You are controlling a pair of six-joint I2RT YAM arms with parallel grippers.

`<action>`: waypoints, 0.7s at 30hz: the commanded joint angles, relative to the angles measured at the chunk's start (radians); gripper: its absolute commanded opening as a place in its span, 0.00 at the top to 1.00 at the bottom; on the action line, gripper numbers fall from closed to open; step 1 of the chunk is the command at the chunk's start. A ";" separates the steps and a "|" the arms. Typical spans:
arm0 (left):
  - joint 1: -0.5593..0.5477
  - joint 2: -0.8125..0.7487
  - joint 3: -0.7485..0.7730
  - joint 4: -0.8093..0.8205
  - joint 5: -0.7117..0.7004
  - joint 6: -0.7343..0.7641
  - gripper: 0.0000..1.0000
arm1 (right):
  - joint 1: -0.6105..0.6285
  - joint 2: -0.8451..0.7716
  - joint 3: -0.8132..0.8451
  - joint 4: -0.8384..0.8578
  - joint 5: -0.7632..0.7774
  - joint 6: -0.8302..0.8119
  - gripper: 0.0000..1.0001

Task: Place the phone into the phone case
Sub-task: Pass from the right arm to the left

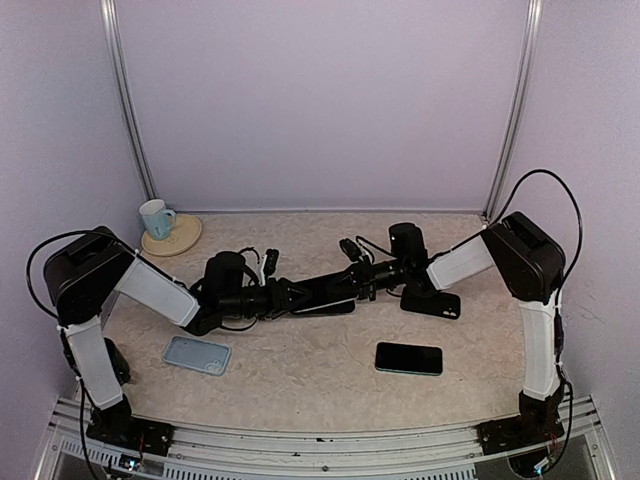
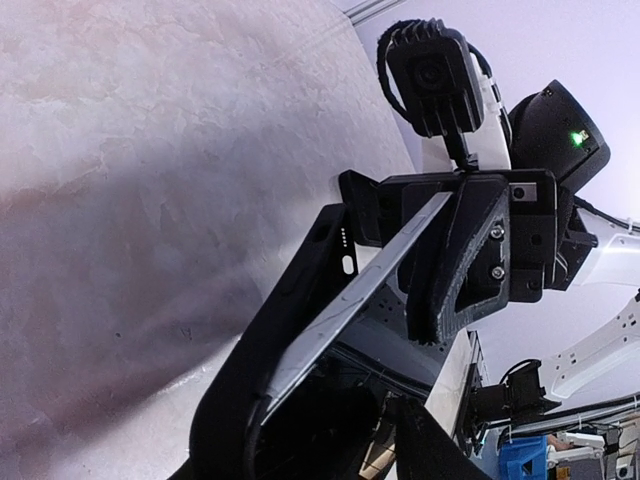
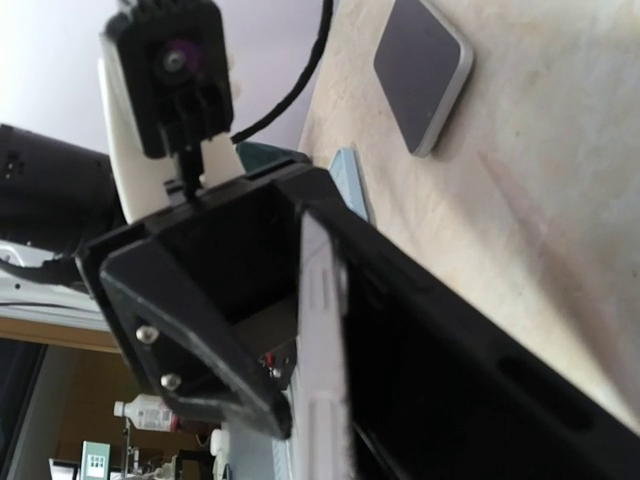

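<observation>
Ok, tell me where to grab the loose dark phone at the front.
Grip the loose phone across its two long edges, mid-length, coming straight down. It lies flat with bare table along both long edges, and looks too thin to take from the side.

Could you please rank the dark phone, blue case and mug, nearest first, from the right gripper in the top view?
From the right gripper:
1. Dark phone, near right.
2. Blue case, near left.
3. Mug, far left.

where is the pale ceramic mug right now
In the top view, the pale ceramic mug stands on a round tan coaster at the table's far left corner, behind the left arm.
</observation>
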 commanded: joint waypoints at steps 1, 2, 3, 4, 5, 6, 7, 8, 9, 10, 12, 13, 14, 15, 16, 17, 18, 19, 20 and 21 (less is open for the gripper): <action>-0.007 -0.045 0.000 0.148 0.063 -0.004 0.56 | 0.014 -0.029 -0.015 0.040 0.002 0.001 1.00; -0.007 -0.045 -0.002 0.155 0.065 -0.005 0.56 | 0.014 -0.029 -0.016 0.040 0.004 0.002 1.00; -0.007 -0.043 -0.005 0.162 0.065 -0.007 0.59 | 0.014 -0.029 -0.017 0.041 0.005 0.001 1.00; -0.007 -0.044 -0.007 0.167 0.066 -0.010 0.61 | 0.014 -0.030 -0.016 0.040 0.006 0.002 1.00; -0.007 -0.042 -0.010 0.174 0.068 -0.012 0.62 | 0.015 -0.029 -0.017 0.041 0.006 0.002 0.99; -0.007 -0.042 -0.012 0.183 0.070 -0.016 0.65 | 0.015 -0.028 -0.018 0.043 0.006 0.002 0.99; -0.007 -0.040 -0.014 0.191 0.073 -0.020 0.67 | 0.015 -0.027 -0.018 0.045 0.006 0.001 0.98; -0.007 -0.040 -0.017 0.198 0.074 -0.021 0.68 | 0.015 -0.029 -0.018 0.049 0.006 0.002 0.98; -0.007 -0.039 -0.018 0.204 0.076 -0.025 0.70 | 0.015 -0.030 -0.019 0.050 0.005 0.002 0.97; -0.007 -0.037 -0.020 0.208 0.077 -0.025 0.72 | 0.016 -0.030 -0.019 0.050 0.005 0.002 0.96; -0.007 -0.035 -0.021 0.212 0.079 -0.027 0.73 | 0.017 -0.031 -0.019 0.053 0.004 0.002 0.96; -0.007 -0.034 -0.023 0.218 0.082 -0.028 0.74 | 0.017 -0.032 -0.020 0.054 0.004 0.002 0.96; -0.007 -0.034 -0.025 0.223 0.083 -0.031 0.75 | 0.017 -0.033 -0.019 0.053 0.003 0.000 0.96; -0.007 -0.034 -0.026 0.225 0.083 -0.031 0.76 | 0.017 -0.035 -0.019 0.054 0.004 0.000 0.96; -0.007 -0.034 -0.026 0.226 0.083 -0.031 0.76 | 0.017 -0.036 -0.019 0.053 0.003 0.000 0.96; -0.007 -0.037 -0.028 0.226 0.083 -0.031 0.78 | 0.017 -0.037 -0.020 0.053 0.004 -0.001 0.96; -0.007 -0.039 -0.028 0.227 0.083 -0.032 0.80 | 0.017 -0.038 -0.019 0.051 0.005 -0.001 0.95; -0.007 -0.040 -0.028 0.227 0.083 -0.033 0.81 | 0.017 -0.039 -0.019 0.051 0.005 -0.001 0.95; -0.007 -0.040 -0.029 0.227 0.083 -0.033 0.82 | 0.017 -0.039 -0.019 0.050 0.006 -0.002 0.95; -0.007 -0.041 -0.029 0.228 0.083 -0.035 0.83 | 0.017 -0.041 -0.018 0.050 0.005 -0.003 0.94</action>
